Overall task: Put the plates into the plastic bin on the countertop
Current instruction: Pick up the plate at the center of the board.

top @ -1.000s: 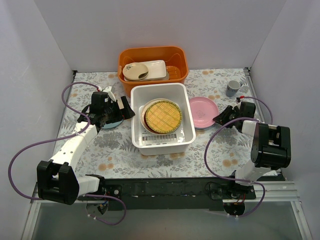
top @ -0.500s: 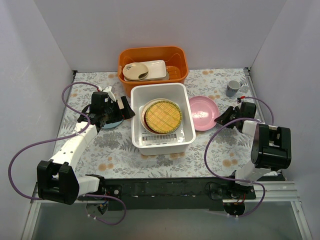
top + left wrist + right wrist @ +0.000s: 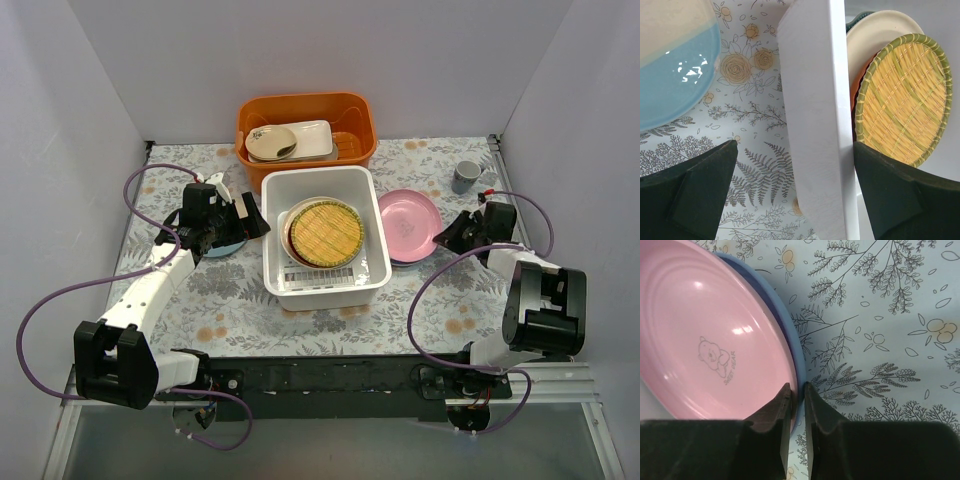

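Note:
The white plastic bin [image 3: 330, 292] stands mid-countertop [image 3: 230, 300]. The yellow woven plate [image 3: 326, 232] lies on top of a stack in it. The left wrist view shows that yellow plate [image 3: 905, 100] over a red-brown one [image 3: 856, 97], a cream one [image 3: 885, 25] and a teal edge [image 3: 855, 20]. My left gripper [image 3: 247, 222] is open, its jaws astride the bin's left wall [image 3: 815, 100]. The light blue plate [image 3: 670, 75] lies beside it. My right gripper [image 3: 797, 390] is shut on the near rim of the pink plate [image 3: 715, 340], right of the bin [image 3: 408, 222]. A bluish rim shows under its edge.
An orange tub [image 3: 305, 125] behind the bin holds a beige oval dish with a spoon [image 3: 271, 142]. A grey mug [image 3: 465, 176] stands at the back right. White walls close in the countertop on three sides.
My right gripper has closed on the pink plate's rim, and plate and gripper have shifted slightly right and back. The left arm has not moved.

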